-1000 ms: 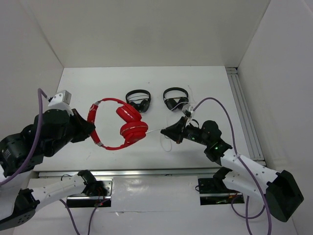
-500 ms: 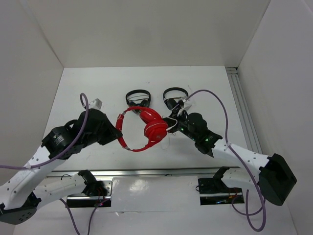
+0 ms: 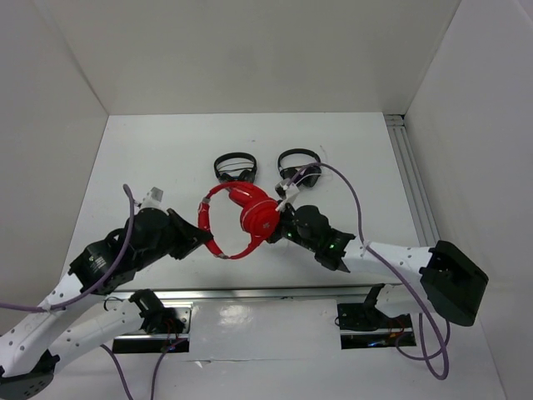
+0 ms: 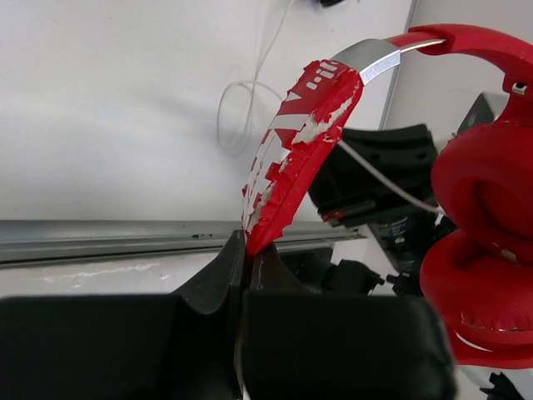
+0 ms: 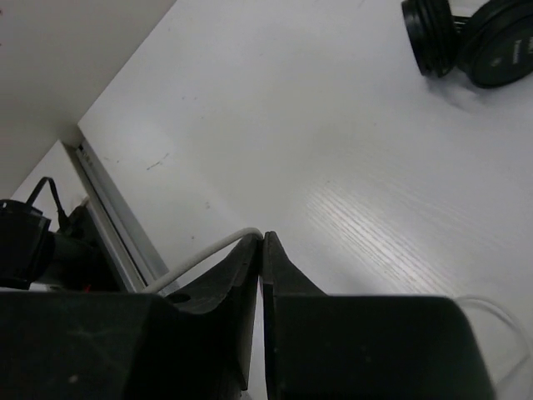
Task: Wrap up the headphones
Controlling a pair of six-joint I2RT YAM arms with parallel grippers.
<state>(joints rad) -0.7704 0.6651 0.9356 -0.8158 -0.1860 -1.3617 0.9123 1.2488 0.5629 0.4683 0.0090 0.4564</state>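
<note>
On a white table (image 3: 166, 150) we see the headphones (image 3: 241, 218), bright red and over-ear, held near its middle between two arms. They appear lifted off the surface. They have a wide red headband and two thick padded cups that sit close together. In the left wrist view the band's inner padding is badly flaked, with white patches showing through the red. A short silver metal section joins the padding to the upper arch.

We count one red pair, two smaller black pairs, two grippers and one thin white cable. The black pairs (image 3: 236, 167) (image 3: 300, 169) lie side by side on the table just beyond the red one, apart from it.

The left gripper (image 4: 246, 246) is pinched tight on the lower end of the headband, its fingers closed on the peeling padding. From there the band rises up and to the right, and the cups hang at the right edge of that view. From above, the left gripper (image 3: 198, 235) sits at the band's left side and the right gripper (image 3: 283, 223) is just beside the cups.

The right gripper (image 5: 261, 242) is closed on the cable (image 5: 212, 250), which curves out to the left from between its fingertips.
</note>
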